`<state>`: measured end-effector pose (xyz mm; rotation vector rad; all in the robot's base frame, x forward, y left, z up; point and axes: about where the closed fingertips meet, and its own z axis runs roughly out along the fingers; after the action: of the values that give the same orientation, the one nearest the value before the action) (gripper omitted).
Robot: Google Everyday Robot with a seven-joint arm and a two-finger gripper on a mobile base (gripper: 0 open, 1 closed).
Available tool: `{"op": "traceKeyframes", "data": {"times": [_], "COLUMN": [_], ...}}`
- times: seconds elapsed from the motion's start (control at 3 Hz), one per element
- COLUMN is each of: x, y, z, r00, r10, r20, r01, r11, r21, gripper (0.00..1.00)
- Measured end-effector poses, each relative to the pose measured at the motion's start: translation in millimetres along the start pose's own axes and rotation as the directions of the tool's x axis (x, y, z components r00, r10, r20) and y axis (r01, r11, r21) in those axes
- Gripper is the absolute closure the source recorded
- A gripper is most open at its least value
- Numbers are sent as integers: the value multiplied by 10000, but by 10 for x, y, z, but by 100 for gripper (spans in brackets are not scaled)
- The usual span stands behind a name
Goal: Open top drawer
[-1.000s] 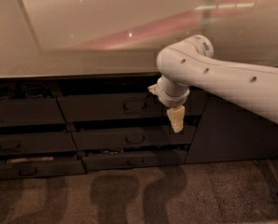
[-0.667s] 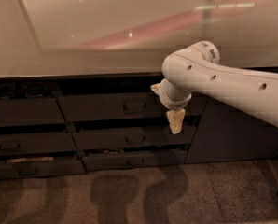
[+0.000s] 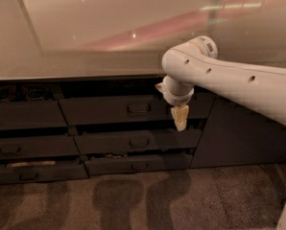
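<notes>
Drawers (image 3: 100, 143): six, in two columns of three, top drawer (image 3: 100, 111) included. Gripper (image 3: 180, 120): one, right of frame centre.

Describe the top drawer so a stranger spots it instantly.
Under the pale countertop sit stacks of dark drawers. The top drawer is highest in the middle stack, taller than those below, with the gripper hanging before its right end.

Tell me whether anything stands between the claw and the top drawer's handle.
Nothing visible does. The claw hangs pointing down in front of the right end of the top drawer, to the right of its handle. Only bare drawer front shows between them.
</notes>
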<state>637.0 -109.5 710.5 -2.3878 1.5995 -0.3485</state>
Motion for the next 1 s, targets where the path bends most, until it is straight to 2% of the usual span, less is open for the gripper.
{"op": "traceKeyframes", "data": {"times": [0.33, 0.67, 1.0], "x": [7, 7, 44], "y": [53, 53, 6], "z": [50, 50, 131], "r00": [9980, 9980, 9980], "r10": [-231, -231, 24], "r20": [-589, -589, 635], "r01": [252, 252, -64], "r11": [9991, 9991, 9979], "r21": [349, 349, 639], "gripper": [0, 0, 0]}}
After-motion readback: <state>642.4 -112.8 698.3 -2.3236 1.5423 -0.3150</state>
